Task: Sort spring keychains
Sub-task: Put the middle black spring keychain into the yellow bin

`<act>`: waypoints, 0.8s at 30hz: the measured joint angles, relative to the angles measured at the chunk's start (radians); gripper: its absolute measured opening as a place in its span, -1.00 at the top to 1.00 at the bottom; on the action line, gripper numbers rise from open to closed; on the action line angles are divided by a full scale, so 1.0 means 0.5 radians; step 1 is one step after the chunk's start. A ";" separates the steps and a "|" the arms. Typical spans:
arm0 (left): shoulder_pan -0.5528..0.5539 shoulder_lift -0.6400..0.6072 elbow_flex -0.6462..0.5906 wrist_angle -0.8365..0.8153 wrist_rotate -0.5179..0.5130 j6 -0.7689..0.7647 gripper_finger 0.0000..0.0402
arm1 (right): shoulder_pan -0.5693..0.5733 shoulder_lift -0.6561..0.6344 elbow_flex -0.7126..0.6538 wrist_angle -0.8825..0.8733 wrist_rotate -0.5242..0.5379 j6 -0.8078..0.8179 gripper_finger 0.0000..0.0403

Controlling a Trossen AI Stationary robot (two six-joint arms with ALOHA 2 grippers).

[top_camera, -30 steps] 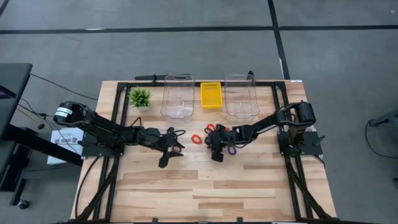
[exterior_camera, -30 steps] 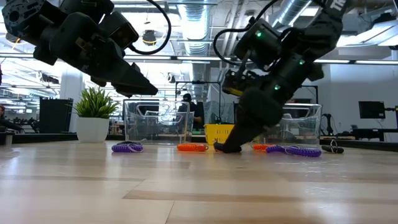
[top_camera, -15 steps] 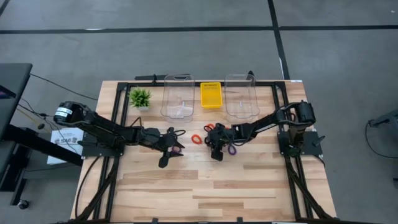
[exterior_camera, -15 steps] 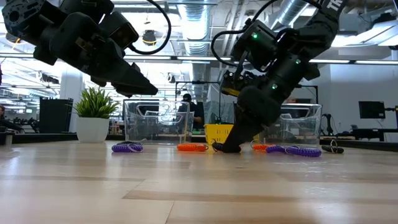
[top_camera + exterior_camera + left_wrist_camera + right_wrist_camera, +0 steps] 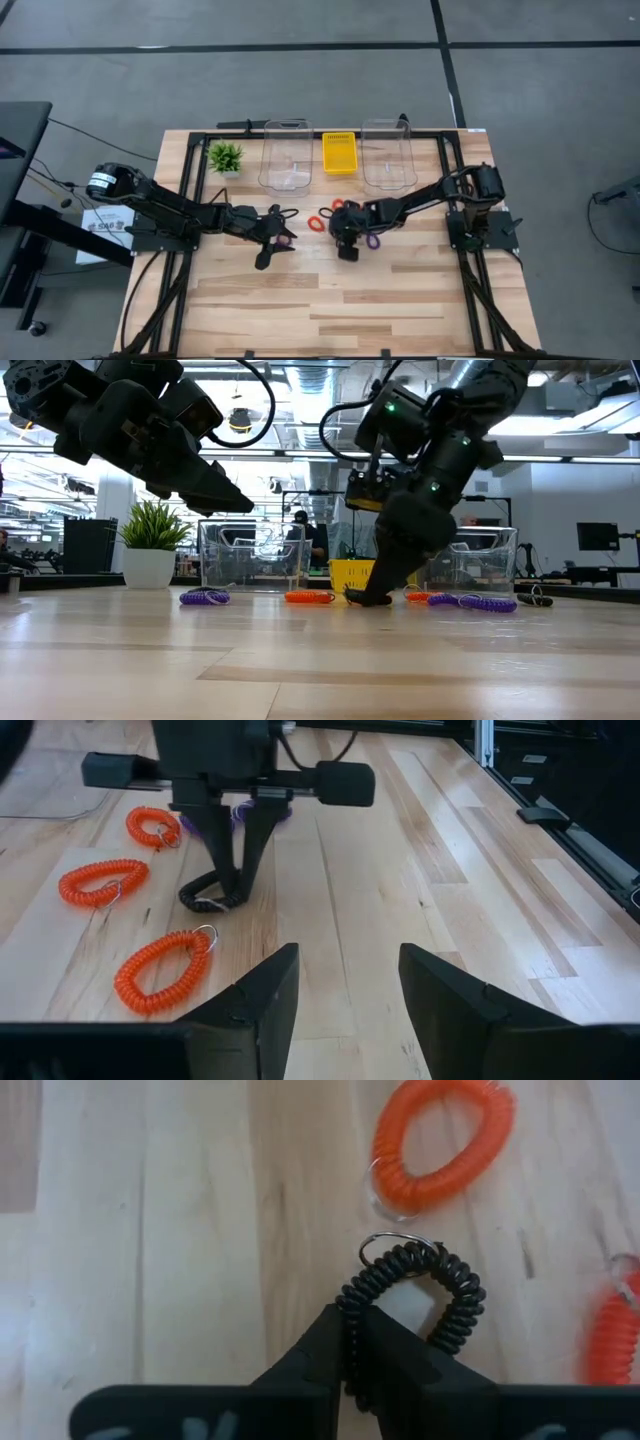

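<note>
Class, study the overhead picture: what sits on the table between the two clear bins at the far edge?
In the high view, a yellow bin sits between the left clear bin and the right clear bin; nothing else shows there.

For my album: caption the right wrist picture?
Right gripper pinching a black coiled spring keychain on the wooden table.

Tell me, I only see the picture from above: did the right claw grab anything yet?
Observer: Yes. Its wrist camera shows the right gripper pinched shut on one side of the black spring keychain.
Operator: Is it up in the air?
Observer: No. From table height, the black keychain sits on the table.
Operator: What's the other claw doing?
Observer: The left gripper is open and holds nothing, as its own camera shows.
Operator: Any keychains close to the black one?
Observer: An orange spring keychain lies just beyond its metal ring, apart from it.
</note>
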 joint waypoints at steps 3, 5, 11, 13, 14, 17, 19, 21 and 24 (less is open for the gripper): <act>0.000 0.000 0.000 0.000 0.000 0.000 0.14 | 0.020 0.003 0.063 -0.120 -0.002 0.000 0.88; 0.000 0.000 0.000 0.001 0.000 0.000 0.14 | 0.036 0.003 0.097 -0.195 -0.010 -0.001 0.90; 0.000 0.000 0.000 0.001 0.000 0.000 0.14 | 0.083 0.005 0.166 -0.321 0.011 -0.022 0.89; 0.000 0.000 0.000 0.000 0.000 0.000 0.14 | 0.103 0.005 0.188 -0.352 0.082 -0.038 0.88; 0.000 0.000 0.000 0.001 0.000 0.000 0.14 | 0.110 0.005 0.201 -0.376 0.124 -0.039 0.88; 0.000 0.000 0.000 0.001 0.000 0.000 0.14 | 0.132 0.004 0.248 -0.447 0.193 -0.037 0.89; 0.000 0.000 0.000 0.001 0.000 0.000 0.14 | 0.147 0.003 0.263 -0.460 0.234 -0.038 0.90; 0.000 0.000 0.000 0.000 0.001 0.000 0.14 | 0.155 0.003 0.273 -0.463 0.270 -0.052 0.90; 0.000 0.000 0.000 0.001 0.001 -0.005 0.14 | 0.152 0.003 0.297 -0.492 0.278 -0.055 0.87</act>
